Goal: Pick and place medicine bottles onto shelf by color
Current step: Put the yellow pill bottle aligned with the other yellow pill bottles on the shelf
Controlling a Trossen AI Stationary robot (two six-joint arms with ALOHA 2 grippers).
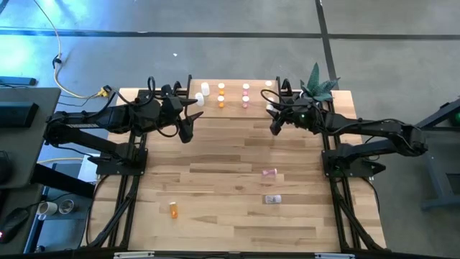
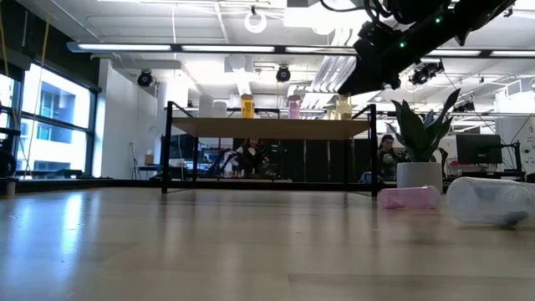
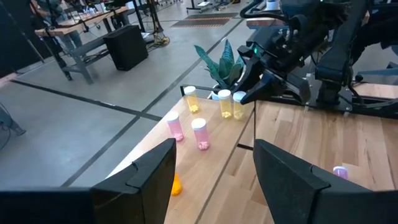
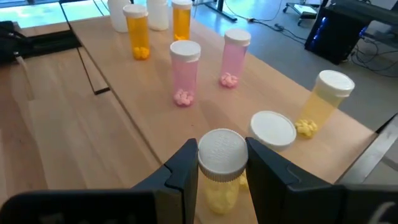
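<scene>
Right wrist view: yellow bottle [image 4: 219,171] clamped between the fingers of the right end effector [image 4: 217,171], white cap up, over the shelf [image 4: 106,149] beside two more yellow bottles [image 4: 323,102]; pink pair [image 4: 185,71] and orange pair [image 4: 138,31] standing beyond. Placing step in hand, by the look of it. Next: lower until seated upright, spread fingers, lift straight off without clipping neighbours. Seen from above, shelf at 12 o'clock of the surface [image 1: 215,194]; pink bottle [image 1: 269,173], clear bottle [image 1: 272,199] and orange bottle [image 1: 173,209] lying toward 6 o'clock, unsorted. Left end effector [image 3: 211,174] open, empty, at the shelf's 9 o'clock end.
</scene>
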